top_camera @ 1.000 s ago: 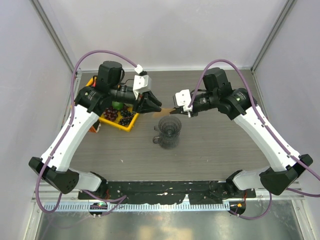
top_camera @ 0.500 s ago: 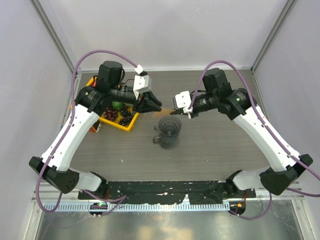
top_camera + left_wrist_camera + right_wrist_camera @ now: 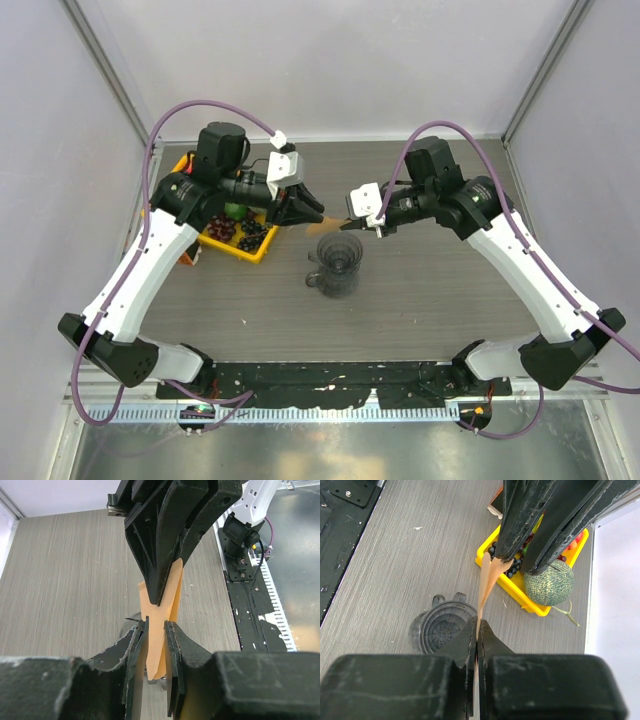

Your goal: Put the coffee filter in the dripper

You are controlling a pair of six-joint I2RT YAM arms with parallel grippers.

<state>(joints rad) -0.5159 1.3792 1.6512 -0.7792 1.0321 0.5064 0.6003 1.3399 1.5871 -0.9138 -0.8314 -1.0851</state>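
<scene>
The light-brown coffee filter hangs in the air between both grippers, just above the far rim of the clear ribbed dripper, which stands upright on the table. My right gripper is shut flat on the filter's right end, with the dripper below and to its left. My left gripper has the other end between its jaws. These stand slightly apart, and the bulged paper touches both pads near the tips.
A yellow tray with dark grapes and a netted green melon sits to the left of the dripper, under the left arm. The black base rail runs along the near table edge.
</scene>
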